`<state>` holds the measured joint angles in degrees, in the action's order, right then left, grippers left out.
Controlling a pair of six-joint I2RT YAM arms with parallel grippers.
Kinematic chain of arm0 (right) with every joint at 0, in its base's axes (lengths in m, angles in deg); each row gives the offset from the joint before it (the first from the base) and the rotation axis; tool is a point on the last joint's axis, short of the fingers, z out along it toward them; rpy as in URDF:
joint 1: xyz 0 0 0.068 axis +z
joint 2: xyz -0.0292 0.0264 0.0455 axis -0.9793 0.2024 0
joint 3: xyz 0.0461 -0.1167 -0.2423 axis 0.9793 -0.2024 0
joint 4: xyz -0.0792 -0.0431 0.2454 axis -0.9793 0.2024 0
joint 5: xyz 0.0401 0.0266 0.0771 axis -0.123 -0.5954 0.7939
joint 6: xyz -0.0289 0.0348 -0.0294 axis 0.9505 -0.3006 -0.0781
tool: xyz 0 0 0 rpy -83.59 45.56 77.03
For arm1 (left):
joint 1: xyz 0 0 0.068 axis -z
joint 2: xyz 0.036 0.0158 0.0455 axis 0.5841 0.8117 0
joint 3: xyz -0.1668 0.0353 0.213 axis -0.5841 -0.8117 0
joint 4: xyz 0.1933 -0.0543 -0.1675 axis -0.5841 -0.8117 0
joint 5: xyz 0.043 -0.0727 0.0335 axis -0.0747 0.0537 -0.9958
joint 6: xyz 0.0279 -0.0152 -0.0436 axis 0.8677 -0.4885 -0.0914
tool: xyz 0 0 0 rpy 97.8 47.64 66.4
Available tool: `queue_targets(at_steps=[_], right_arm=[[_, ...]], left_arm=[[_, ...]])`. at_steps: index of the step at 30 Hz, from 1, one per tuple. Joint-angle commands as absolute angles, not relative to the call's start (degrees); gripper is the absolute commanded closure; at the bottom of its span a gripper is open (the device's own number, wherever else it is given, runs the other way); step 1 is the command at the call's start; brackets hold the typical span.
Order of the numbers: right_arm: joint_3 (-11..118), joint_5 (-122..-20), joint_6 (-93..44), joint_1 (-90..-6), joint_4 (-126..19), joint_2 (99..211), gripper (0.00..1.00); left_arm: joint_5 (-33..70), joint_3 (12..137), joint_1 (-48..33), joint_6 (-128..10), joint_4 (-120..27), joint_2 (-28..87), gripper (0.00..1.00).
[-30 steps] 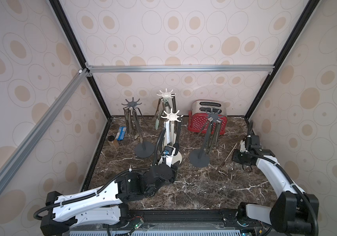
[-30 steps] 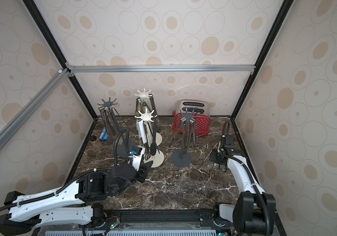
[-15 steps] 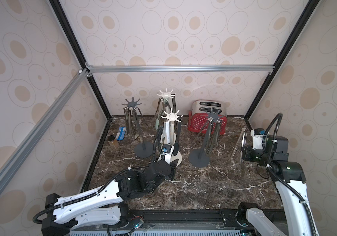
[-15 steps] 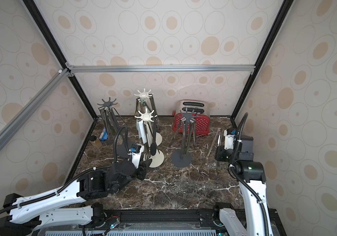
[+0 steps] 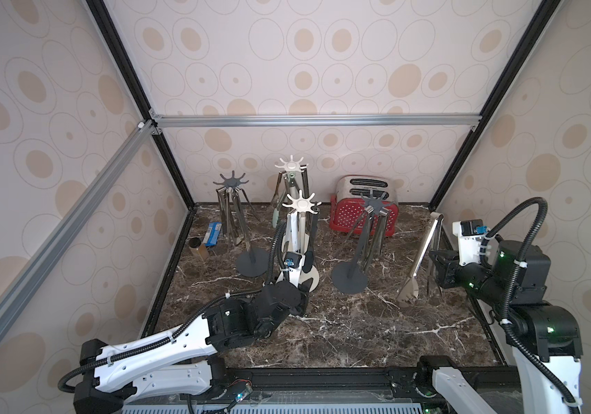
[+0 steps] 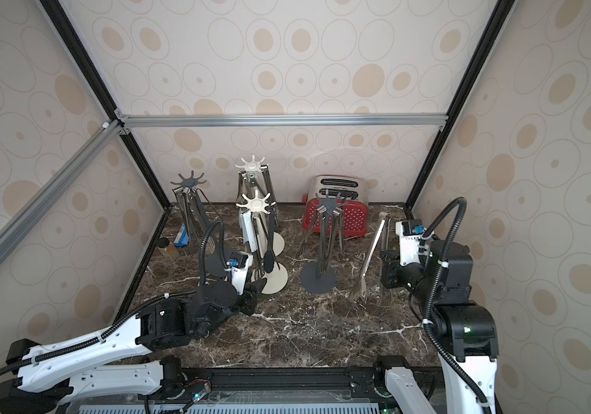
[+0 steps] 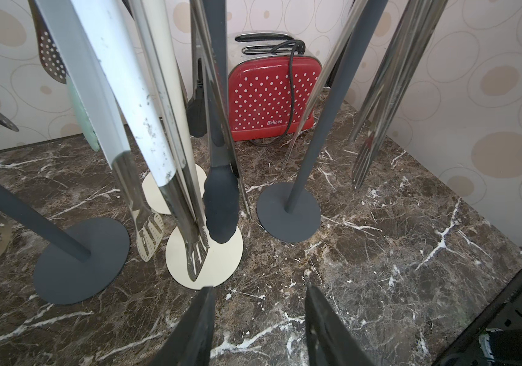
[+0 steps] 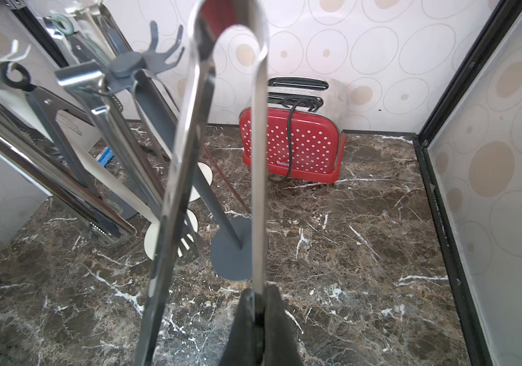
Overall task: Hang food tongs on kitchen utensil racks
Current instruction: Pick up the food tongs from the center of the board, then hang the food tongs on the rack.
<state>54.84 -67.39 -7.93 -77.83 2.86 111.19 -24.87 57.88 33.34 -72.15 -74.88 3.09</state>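
My right gripper (image 8: 258, 294) is shut on one arm of a pair of steel food tongs (image 8: 258, 158). These tongs (image 5: 423, 258) stand nearly upright by the right wall, hinge end up and scalloped tips well above the marble. In both top views the four kitchen utensil racks stand across the back: dark grey (image 5: 231, 182), cream (image 5: 291, 165), cream (image 5: 301, 204) and dark grey (image 5: 376, 206), each with tongs hanging. The held tongs are to the right of the last rack, apart from it. My left gripper (image 7: 259, 290) is open and empty, high over the marble beside the front cream rack's base (image 7: 221, 263).
A red polka-dot toaster (image 5: 362, 215) stands at the back behind the right dark rack. A blue packet (image 5: 212, 233) and a small brown jar (image 5: 199, 249) lie by the left wall. Black-tipped tongs (image 7: 221, 206) hang close in front of my left gripper.
My right arm has risen from the table and lifted the steel tongs from lying to nearly upright. The left arm has hardly moved.
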Motion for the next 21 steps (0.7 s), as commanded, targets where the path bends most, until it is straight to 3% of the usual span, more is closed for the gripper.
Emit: queue_targets(at_steps=[1, 10, 21], right_arm=[[56.86, -63.97, -6.28, -77.15, 3.45, 111.81, 1.0], [64.54, -56.43, 3.75, -74.56, 9.37, 118.71, 1.0], [71.63, -63.49, 5.38, -64.67, 11.32, 125.77, 1.0]], left_arm=[[-25.75, 60.28, 32.75, -71.66, -74.7, 4.07, 0.54], [-25.72, 61.09, 32.82, -71.49, -74.6, 5.34, 0.54], [-25.6, 62.72, 32.73, -70.96, -74.69, 7.4, 0.55]])
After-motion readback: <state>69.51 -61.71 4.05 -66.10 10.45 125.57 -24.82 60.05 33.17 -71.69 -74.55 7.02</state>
